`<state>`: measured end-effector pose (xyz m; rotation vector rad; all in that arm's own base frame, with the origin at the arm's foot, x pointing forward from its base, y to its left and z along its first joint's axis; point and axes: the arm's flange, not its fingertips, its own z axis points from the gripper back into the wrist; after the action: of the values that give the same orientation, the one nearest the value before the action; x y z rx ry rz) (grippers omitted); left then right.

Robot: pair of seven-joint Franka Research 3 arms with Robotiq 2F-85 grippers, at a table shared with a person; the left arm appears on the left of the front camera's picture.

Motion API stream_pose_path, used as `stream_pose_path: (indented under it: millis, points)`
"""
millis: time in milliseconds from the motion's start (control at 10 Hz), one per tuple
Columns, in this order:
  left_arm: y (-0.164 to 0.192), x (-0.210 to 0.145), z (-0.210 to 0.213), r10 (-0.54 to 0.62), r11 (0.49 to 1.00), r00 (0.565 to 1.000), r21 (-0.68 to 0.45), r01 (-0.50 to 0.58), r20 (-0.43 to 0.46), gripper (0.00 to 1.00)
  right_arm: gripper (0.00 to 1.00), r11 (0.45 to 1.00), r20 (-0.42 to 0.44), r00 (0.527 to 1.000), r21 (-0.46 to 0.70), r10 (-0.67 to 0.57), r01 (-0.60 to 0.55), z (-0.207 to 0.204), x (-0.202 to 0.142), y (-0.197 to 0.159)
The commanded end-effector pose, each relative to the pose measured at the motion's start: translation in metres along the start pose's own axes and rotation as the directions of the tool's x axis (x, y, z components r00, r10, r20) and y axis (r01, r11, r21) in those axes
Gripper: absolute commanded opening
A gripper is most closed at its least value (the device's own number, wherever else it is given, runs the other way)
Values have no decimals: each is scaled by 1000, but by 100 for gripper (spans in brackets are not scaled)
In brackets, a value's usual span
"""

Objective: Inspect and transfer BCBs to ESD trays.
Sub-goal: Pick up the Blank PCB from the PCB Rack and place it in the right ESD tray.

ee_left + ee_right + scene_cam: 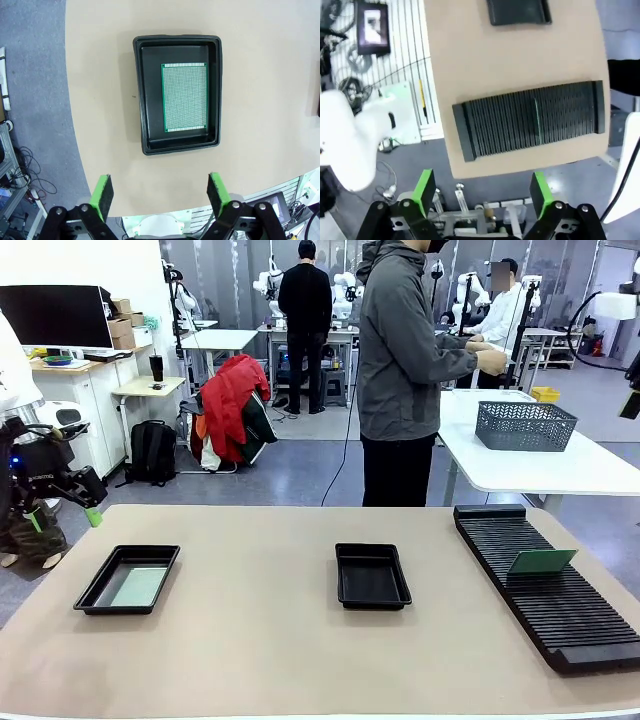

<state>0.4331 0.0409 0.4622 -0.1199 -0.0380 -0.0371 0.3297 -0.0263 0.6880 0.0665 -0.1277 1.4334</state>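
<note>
One BCB point(184, 97) lies flat in the left ESD tray point(144, 100), which in the front view is the black tray point(98, 590) at the table's left with the pale green board point(138, 586) on its floor. My left gripper point(160, 195) hangs open high above that tray, off the table's left edge point(64, 517). The second ESD tray point(372, 577) sits empty at mid-table. Another BCB point(541, 561) stands tilted in the ribbed rack point(560, 615). My right gripper point(482, 191) is open and empty, high above the rack point(495, 125), where that board point(536, 120) shows edge-on.
A person in a grey jacket point(400, 370) stands at the far side of the table, turned sideways towards a white table with a grey basket point(525, 425). The empty tray point(519, 11) shows at the top of the right wrist view.
</note>
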Motion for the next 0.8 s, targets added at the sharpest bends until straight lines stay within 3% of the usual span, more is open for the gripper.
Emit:
stream_pose_path:
  millis: [0,400,700]
  points:
    - [0,0,-1,3,1000,1000,1,-3,10,100,100,991,-83,988,0,132,-133,14,-6,-7]
    - [0,0,-1,3,1000,1000,1,-3,10,100,100,961,-113,956,-14,271,-275,30,-17,-9]
    - [0,0,-1,3,1000,1000,1,-3,10,100,100,965,-100,961,-13,258,-261,30,-11,-6]
